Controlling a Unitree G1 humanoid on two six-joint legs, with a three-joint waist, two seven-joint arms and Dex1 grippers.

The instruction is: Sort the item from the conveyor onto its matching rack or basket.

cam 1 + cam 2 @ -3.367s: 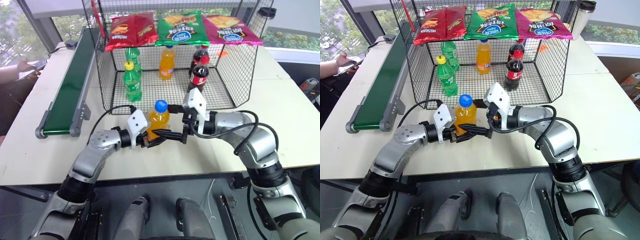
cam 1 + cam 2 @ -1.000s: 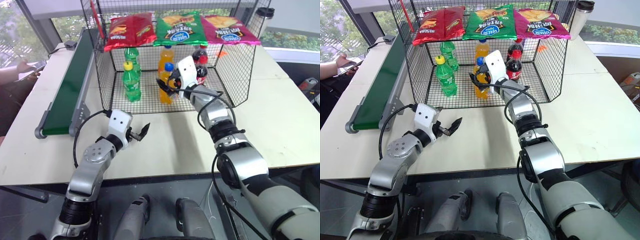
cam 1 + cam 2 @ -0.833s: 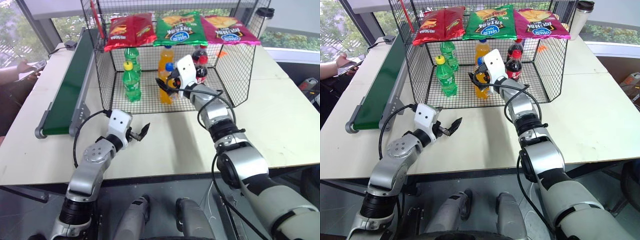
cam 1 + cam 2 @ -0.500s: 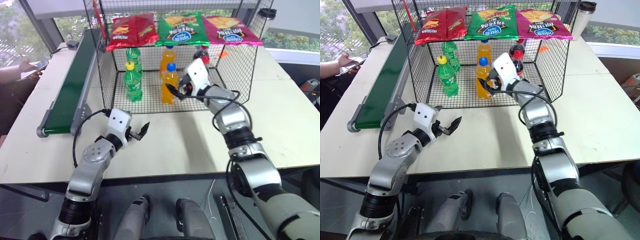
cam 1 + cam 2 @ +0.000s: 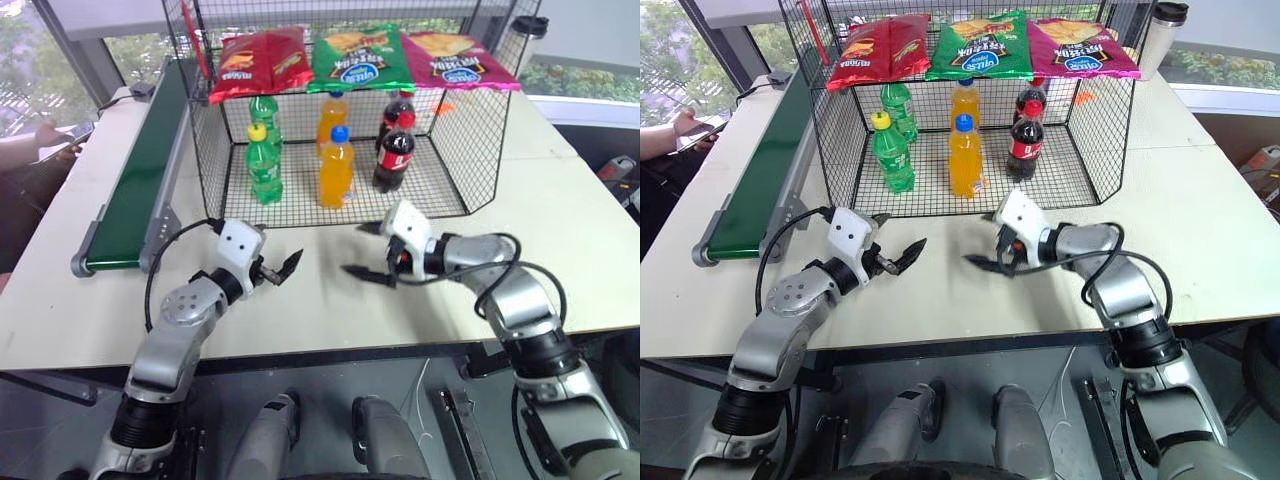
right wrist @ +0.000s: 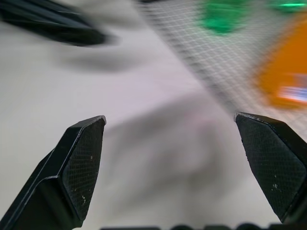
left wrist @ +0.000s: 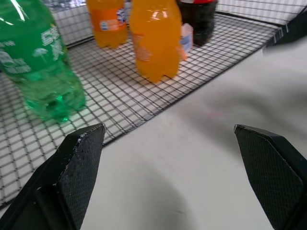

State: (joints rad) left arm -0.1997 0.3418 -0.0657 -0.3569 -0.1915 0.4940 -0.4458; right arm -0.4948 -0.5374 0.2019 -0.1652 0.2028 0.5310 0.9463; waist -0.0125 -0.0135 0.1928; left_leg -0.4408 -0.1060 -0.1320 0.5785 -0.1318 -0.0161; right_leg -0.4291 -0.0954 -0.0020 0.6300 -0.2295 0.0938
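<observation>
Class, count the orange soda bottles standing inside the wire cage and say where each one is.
2. One blue-capped orange soda bottle stands near the front of the black wire cage, mid-row; the second orange bottle stands directly behind it. Nothing suggests another is hidden.

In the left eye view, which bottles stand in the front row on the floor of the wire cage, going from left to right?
Green bottle with yellow cap → orange soda bottle with blue cap → dark cola bottle with red cap.
</observation>
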